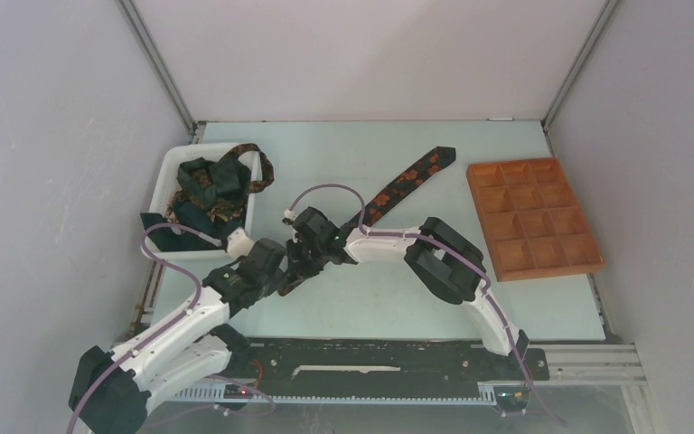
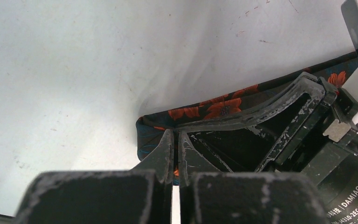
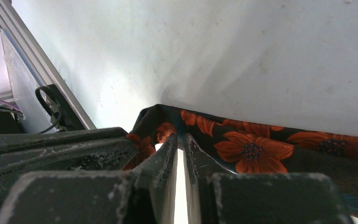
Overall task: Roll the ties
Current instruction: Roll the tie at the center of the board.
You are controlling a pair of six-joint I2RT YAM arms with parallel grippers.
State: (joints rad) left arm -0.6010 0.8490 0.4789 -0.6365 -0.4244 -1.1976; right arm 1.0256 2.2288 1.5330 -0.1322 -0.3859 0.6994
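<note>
A dark tie (image 1: 411, 176) with orange-red flowers lies slanting across the table, its wide pointed end at the far right. Its near end is folded over where both grippers meet. My left gripper (image 1: 291, 271) is shut on that folded end; in the left wrist view the fingertips (image 2: 168, 144) pinch the tie (image 2: 223, 108), and orange cloth shows between them. My right gripper (image 1: 305, 246) is shut on the same fold from the other side, its tips (image 3: 193, 149) nipping the tie (image 3: 254, 149). More ties (image 1: 212, 185) are heaped in the bin.
A white plastic bin (image 1: 167, 172) stands at the back left. An orange-brown compartment tray (image 1: 547, 271) lies at the right. The right gripper's finger (image 2: 261, 112) fills the left wrist view beside the fold. A metal rail (image 3: 42, 70) runs along the table edge.
</note>
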